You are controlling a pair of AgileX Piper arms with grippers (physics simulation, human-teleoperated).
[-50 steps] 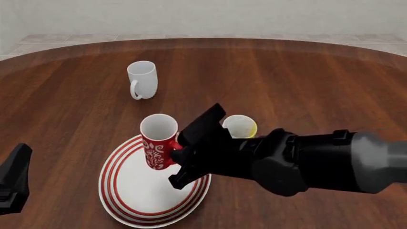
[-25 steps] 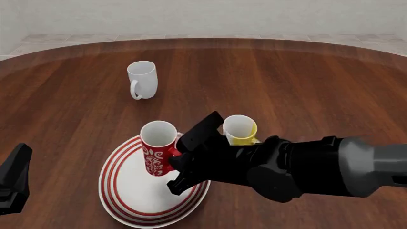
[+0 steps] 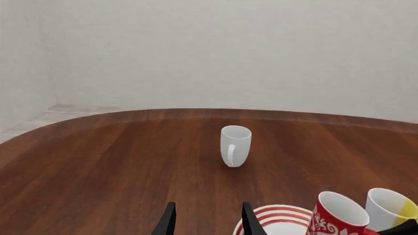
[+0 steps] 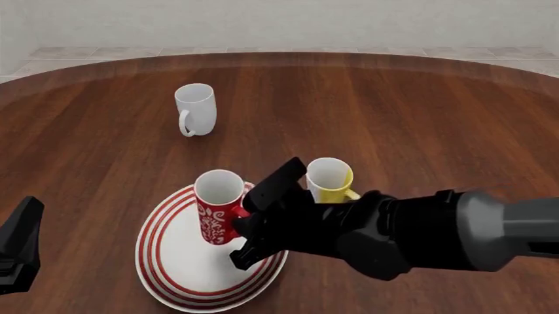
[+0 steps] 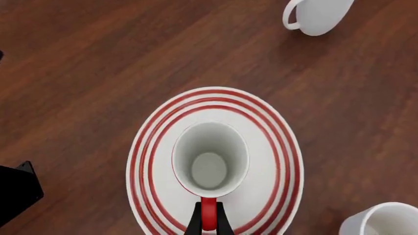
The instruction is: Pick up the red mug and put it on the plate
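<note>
The red mug stands upright over the plate, toward the plate's far side in the front view; whether its base touches the plate is hidden from here. Seen from the right wrist camera straight down, the mug's white interior is bare, and it sits inside the plate's innermost red ring. The right gripper has its jaws pinching the mug's red handle, one black finger on each side of it. The plate itself lies flat on the dark wooden counter and carries only this mug. Just beside the plate, on its right in the front view, a yellow-and-white mug stands upright on the counter, its inside partly visible and showing nothing in it. A plain white mug stands well apart, farther back on the counter. The left gripper hovers low near the plate's edge, its jaws spread with nothing between them.
</note>
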